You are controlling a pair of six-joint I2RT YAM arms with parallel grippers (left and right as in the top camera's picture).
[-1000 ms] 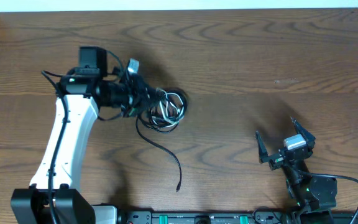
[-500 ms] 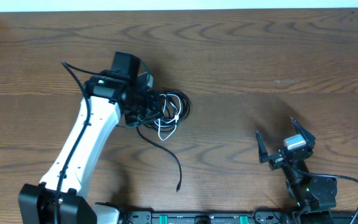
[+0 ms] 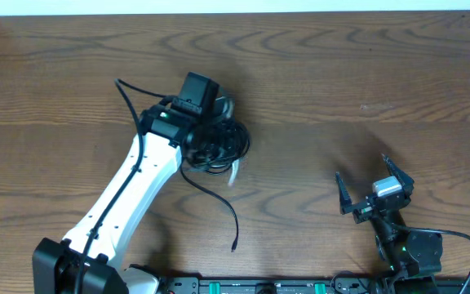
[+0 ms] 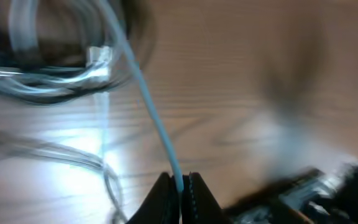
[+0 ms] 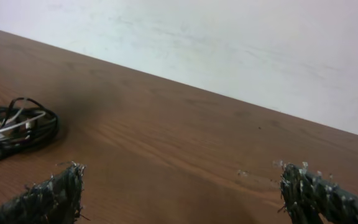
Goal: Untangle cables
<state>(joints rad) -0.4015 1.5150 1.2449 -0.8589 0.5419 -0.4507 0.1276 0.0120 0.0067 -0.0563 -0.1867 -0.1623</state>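
The cables (image 3: 225,145) lie in a tangled coil of black cords and one white cord at the table's middle left. They show blurred in the left wrist view (image 4: 42,81) and far left in the right wrist view (image 5: 14,127). My left gripper (image 3: 215,149) is right over the coil, shut on the white cable (image 4: 148,106), which runs up from the closed jaws (image 4: 180,185). A bit of white cable (image 3: 233,173) sticks out at the coil's lower right. One black cable tail (image 3: 219,200) trails toward the front. My right gripper (image 3: 370,194) is open and empty at the front right, also in its own view (image 5: 185,193).
The wooden table's far edge (image 3: 235,13) meets a white wall. The black tail's plug (image 3: 234,245) lies near the front edge, by the arm bases. The left arm's white link (image 3: 129,192) crosses the table's left part.
My left gripper has swung right from the coil's left side to over the coil, carrying the white cable. The coil has shifted slightly. The right arm has not moved.
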